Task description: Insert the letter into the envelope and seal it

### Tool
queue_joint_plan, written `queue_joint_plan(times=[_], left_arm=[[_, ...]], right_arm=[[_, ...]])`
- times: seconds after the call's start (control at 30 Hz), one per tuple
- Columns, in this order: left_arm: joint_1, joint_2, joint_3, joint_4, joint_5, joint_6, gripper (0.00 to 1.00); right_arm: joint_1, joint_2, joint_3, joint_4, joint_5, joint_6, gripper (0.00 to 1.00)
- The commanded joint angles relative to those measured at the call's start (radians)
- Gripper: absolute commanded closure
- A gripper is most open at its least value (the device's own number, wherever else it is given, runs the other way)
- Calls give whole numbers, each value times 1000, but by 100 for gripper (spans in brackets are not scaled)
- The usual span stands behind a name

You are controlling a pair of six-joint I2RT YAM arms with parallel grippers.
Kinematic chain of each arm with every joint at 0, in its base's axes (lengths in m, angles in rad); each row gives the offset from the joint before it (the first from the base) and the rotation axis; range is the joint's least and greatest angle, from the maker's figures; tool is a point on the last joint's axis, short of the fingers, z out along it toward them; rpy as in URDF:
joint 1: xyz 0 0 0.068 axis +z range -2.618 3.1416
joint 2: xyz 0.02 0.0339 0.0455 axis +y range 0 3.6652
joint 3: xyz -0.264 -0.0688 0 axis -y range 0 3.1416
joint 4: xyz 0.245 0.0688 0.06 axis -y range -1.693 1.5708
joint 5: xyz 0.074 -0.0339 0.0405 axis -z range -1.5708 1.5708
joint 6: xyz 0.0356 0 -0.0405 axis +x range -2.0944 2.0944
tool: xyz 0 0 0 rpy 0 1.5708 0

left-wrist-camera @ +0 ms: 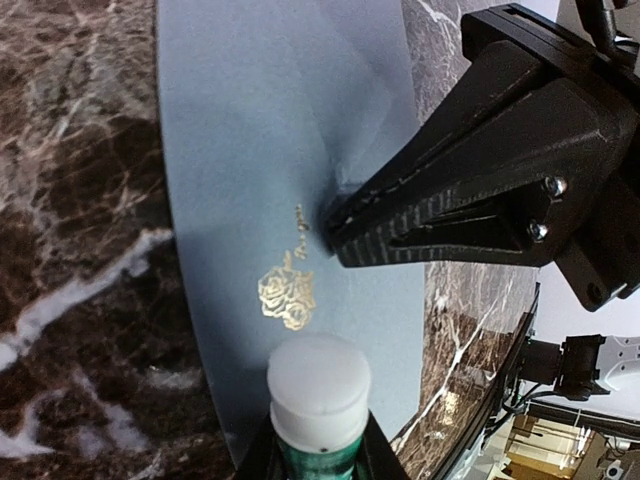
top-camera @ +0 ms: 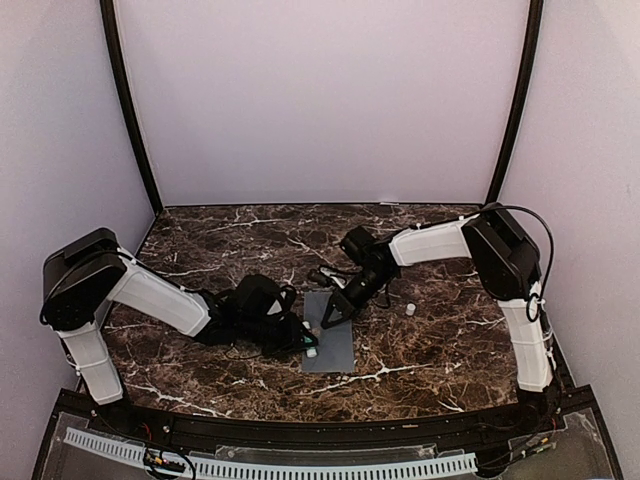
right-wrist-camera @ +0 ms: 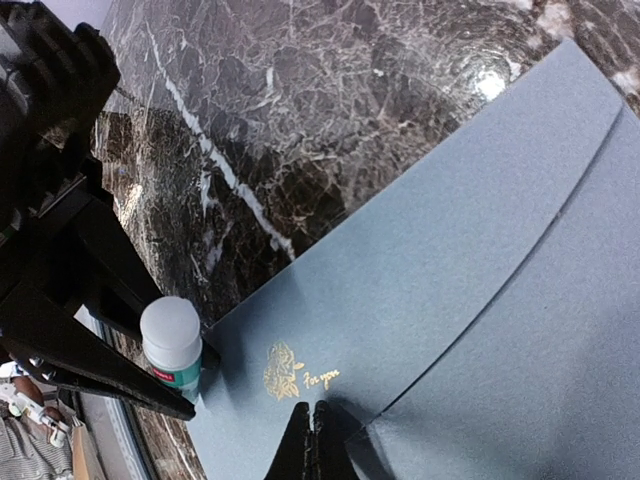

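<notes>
The slate grey-blue envelope [top-camera: 335,350] lies flat on the marble table with its flap folded down. Its gold rose emblem [left-wrist-camera: 287,297] also shows in the right wrist view [right-wrist-camera: 283,370]. My right gripper [top-camera: 328,320] is shut with nothing between the fingers. Its tips [right-wrist-camera: 315,425] rest on the envelope [right-wrist-camera: 480,230] at the flap's point, beside the emblem. My left gripper [left-wrist-camera: 318,445] is shut on a green glue stick [left-wrist-camera: 318,390] with a white top, held over the envelope's [left-wrist-camera: 250,130] left edge. The letter is out of view.
A small white cap-like object [top-camera: 409,309] stands on the table right of the envelope. The dark marble table [top-camera: 230,235] is walled by pale panels at the back and sides. A black rail [top-camera: 300,425] runs along the near edge.
</notes>
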Motion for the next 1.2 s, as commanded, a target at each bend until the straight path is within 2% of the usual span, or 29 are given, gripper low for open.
queue_joint_plan(times=[0.0,0.13,0.43,0.9,1.07,1.17], left_arm=[[-1,44,24,-55,-8,-4,100],[-2,71,48,-100,2,-1,100],[-1,75,64,-166,-13,5,100],[-1,73,51,-171,6,28,100],[1,77,59,-166,14,44,100],[1,58,80,-156,27,83,100]], right_arm=[[4,2,-26,-17,22,-20,100],[17,7,-25,-55,-39,-57,100],[31,-19,-51,-91,-71,-109,100],[-41,-1,4,-49,66,-33,100],[-63,-17,48,-67,8,-87,100],[-68,-79,65,-98,-57,-157,98]])
